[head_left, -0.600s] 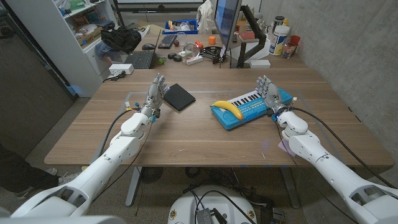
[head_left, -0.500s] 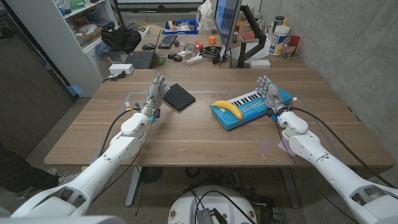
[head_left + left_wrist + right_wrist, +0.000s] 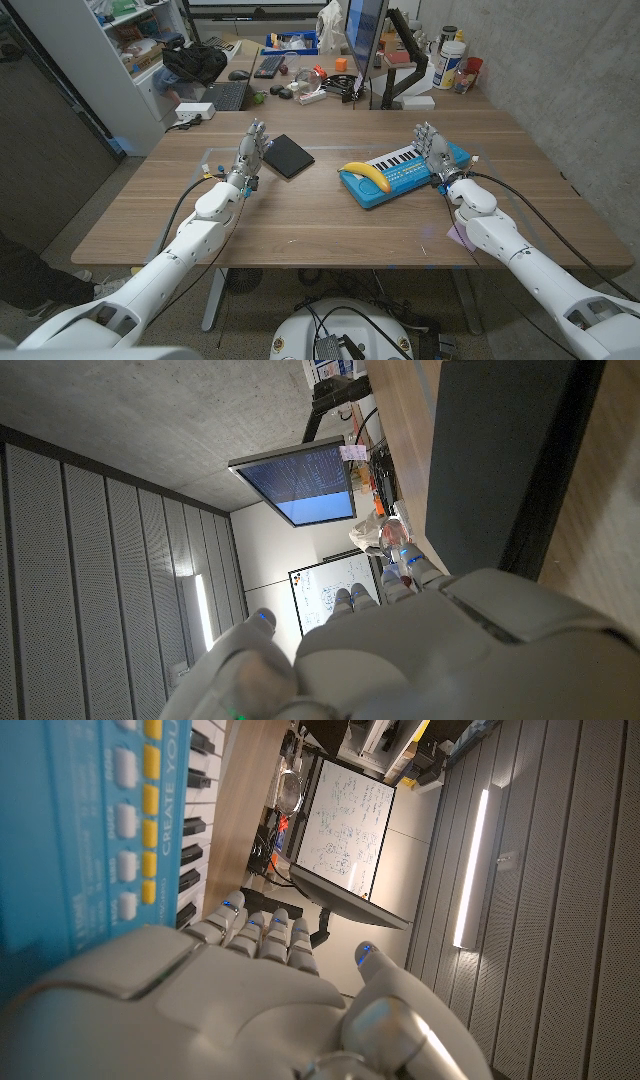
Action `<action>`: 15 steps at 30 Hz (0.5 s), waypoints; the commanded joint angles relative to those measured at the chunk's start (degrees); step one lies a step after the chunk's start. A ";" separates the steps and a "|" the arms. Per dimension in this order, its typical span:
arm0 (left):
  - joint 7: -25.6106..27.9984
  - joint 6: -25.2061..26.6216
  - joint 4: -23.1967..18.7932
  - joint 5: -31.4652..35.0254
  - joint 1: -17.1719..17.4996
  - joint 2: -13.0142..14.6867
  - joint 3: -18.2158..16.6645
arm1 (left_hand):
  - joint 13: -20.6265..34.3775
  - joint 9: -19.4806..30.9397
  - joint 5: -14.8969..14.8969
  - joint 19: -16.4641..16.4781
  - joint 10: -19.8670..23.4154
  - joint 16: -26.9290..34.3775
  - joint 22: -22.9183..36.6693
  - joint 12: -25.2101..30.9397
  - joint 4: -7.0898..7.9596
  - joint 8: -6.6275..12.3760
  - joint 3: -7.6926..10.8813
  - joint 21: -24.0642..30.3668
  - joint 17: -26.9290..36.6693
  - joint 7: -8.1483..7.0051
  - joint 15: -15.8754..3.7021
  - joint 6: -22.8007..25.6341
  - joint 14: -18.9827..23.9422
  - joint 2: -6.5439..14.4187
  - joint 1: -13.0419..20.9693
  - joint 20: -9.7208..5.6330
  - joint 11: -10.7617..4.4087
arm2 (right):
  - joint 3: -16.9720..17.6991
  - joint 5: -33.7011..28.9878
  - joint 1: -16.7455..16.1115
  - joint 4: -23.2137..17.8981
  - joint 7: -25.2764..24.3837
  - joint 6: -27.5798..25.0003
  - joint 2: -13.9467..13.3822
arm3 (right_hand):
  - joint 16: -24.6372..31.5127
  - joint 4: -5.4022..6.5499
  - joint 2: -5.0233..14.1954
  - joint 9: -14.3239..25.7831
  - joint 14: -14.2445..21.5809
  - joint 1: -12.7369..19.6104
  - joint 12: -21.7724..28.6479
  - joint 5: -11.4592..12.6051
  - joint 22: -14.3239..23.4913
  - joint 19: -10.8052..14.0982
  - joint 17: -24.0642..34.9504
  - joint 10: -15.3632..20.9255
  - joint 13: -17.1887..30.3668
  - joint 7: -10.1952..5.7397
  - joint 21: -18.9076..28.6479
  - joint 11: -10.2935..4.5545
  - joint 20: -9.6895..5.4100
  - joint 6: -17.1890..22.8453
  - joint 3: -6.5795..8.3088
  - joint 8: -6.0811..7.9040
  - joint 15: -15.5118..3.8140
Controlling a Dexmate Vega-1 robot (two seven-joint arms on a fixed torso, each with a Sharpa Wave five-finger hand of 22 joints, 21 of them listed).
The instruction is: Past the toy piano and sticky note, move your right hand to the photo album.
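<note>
The photo album is a dark square book lying on the table's left half, and it shows as a dark slab in the left wrist view. My left hand is held level just left of it, fingers apart, holding nothing; its palm side shows in the left wrist view. The blue toy piano lies right of centre with a yellow banana on its left end. My right hand is held level at the piano's right end, empty, fingers apart. Its wrist view shows the hand beside the piano's keys. A small pale sticky note lies by my right forearm.
Behind the table stand a monitor on an arm, a laptop, a keyboard, bottles and small clutter. A shelf unit and a black bag are at the back left. The wooden table is bare towards its front.
</note>
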 commanded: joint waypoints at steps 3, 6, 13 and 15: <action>1.74 -0.10 -1.57 1.47 0.91 0.80 -0.04 | 0.19 0.28 0.24 -17.92 -18.24 0.37 0.22 0.39 0.01 0.38 0.11 0.32 0.22 -0.31 -4.57 -20.42 -22.34 6.87 -0.09 -4.56 0.38 | -0.56 -1.78 0.47 -0.94 -0.83 0.01 -0.87 | 0.20 -0.39 5.09 0.21 0.40 0.29 0.45 0.29 0.07 0.37 0.05 0.23 0.07 -0.11 0.30 0.63 -4.16 0.42 0.23 0.47 0.12; 1.84 -0.09 -1.73 1.42 1.05 0.83 -0.12 | 0.20 0.28 0.24 -17.93 -18.24 0.38 0.22 0.41 0.00 0.42 0.08 0.32 0.22 -0.21 -4.39 -20.31 -22.33 6.86 -0.08 -4.53 0.50 | -0.75 -2.45 0.65 -1.07 -1.06 0.06 -1.07 | 0.16 -0.46 5.05 0.21 0.42 0.35 0.47 0.28 0.07 0.39 0.03 0.29 0.07 -0.10 0.28 0.64 -4.15 0.48 0.23 0.49 0.14; 2.03 -0.24 -2.04 1.44 1.30 0.92 -0.27 | 0.21 0.30 0.23 -17.96 -18.24 0.38 0.22 0.45 -0.01 0.49 0.02 0.32 0.23 0.03 -4.17 -20.13 -22.40 6.84 -0.07 -4.51 1.00 | -1.25 -3.88 1.09 -1.40 -1.46 0.26 -1.36 | 0.10 -0.60 5.02 0.22 0.46 0.50 0.49 0.26 0.07 0.44 -0.01 0.34 0.08 0.12 0.23 0.78 -4.09 0.75 0.27 0.58 0.24; 2.19 -0.22 -2.20 1.47 1.40 0.96 -0.32 | 0.21 0.30 0.23 -17.95 -18.27 0.39 0.22 0.44 -0.02 0.51 0.01 0.33 0.23 0.08 -4.12 -20.04 -22.37 6.83 -0.06 -4.48 0.99 | -1.37 -4.22 1.28 -1.37 -1.51 0.34 -1.38 | 0.07 -0.65 5.02 0.23 0.46 0.56 0.48 0.25 0.07 0.44 -0.02 0.33 0.08 0.08 0.20 0.81 -4.12 0.85 0.30 0.61 0.20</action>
